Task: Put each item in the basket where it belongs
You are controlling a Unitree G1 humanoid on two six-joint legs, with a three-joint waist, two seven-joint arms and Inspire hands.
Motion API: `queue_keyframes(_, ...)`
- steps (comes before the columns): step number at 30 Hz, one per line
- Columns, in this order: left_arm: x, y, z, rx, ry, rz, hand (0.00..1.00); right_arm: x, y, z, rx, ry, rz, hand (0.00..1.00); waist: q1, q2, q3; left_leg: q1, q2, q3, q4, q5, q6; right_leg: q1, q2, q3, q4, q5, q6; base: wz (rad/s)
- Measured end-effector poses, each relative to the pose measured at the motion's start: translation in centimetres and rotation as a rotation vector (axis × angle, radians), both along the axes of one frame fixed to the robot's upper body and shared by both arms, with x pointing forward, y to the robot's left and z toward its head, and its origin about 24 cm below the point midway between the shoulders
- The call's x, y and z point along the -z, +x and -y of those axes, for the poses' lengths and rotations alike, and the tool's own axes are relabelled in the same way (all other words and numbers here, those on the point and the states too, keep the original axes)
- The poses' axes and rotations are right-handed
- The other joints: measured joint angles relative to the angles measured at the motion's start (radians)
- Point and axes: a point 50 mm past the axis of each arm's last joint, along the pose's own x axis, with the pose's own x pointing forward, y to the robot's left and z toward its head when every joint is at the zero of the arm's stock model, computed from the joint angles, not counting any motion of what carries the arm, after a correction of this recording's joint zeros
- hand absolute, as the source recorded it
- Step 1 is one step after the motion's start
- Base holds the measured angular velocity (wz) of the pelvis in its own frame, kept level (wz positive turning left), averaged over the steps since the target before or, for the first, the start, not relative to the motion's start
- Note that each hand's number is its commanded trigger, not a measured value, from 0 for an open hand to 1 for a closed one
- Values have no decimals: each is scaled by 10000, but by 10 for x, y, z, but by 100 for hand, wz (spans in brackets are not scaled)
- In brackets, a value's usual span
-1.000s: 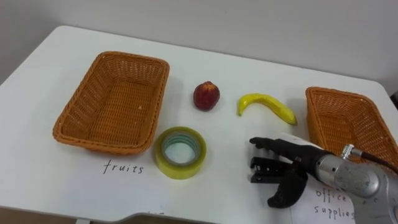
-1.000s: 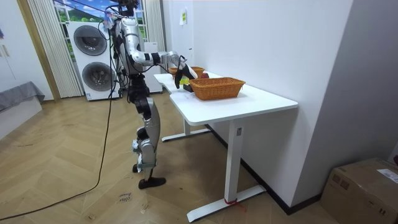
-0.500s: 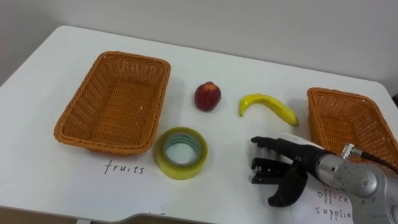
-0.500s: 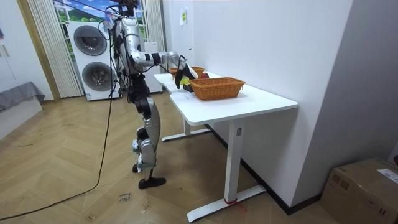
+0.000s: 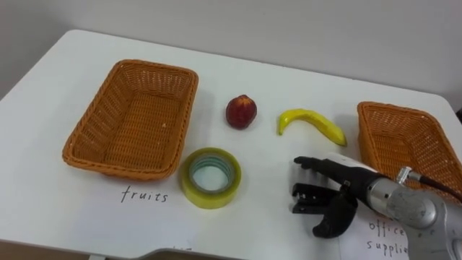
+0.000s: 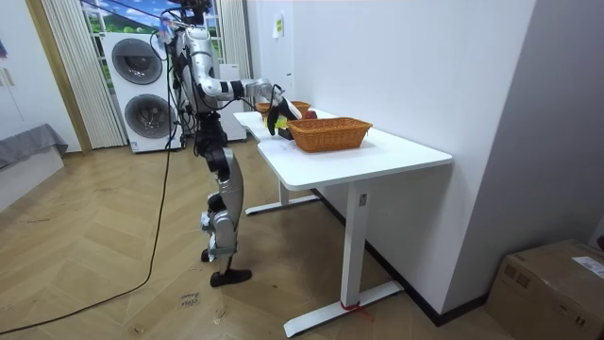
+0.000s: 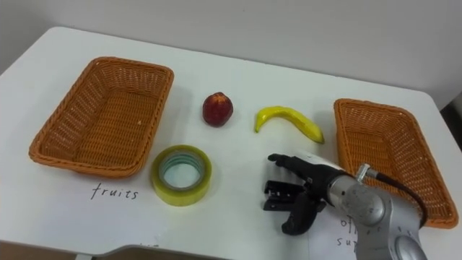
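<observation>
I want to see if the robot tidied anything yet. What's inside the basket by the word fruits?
Nothing: the fruits basket shows only its bare woven bottom. The red fruit, banana and tape roll lie on the table outside it. Nothing covers its inside.

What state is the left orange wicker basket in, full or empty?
Empty: the orange wicker basket shows bare woven floor; the red fruit and yellow banana lie outside it on the white table.

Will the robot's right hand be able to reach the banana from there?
Probably yes. The right hand is open, just nearer the robot than the banana, with only bare table between them. The tape roll sits off to the left.
</observation>
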Motion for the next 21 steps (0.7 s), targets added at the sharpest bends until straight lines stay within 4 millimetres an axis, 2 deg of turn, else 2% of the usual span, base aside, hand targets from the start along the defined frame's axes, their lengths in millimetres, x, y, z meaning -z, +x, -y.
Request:
queue_keyframes(11, 0, 1, 0, 9, 46, 15, 0, 5, 1, 2, 183, -385, 132, 0, 5, 53, 8, 29, 0, -13, -1, 3, 1, 42, -2, -13, -13, 2, 4, 0)
queue_keyframes(21, -2, 11, 2, 145, 15, 444, 0, 5, 2, 3, 214, -611, 238, 0, 18, 45, 12, -19, -2, -20, -8, 2, 1, -8, 0, -16, -3, 2, 4, 0)
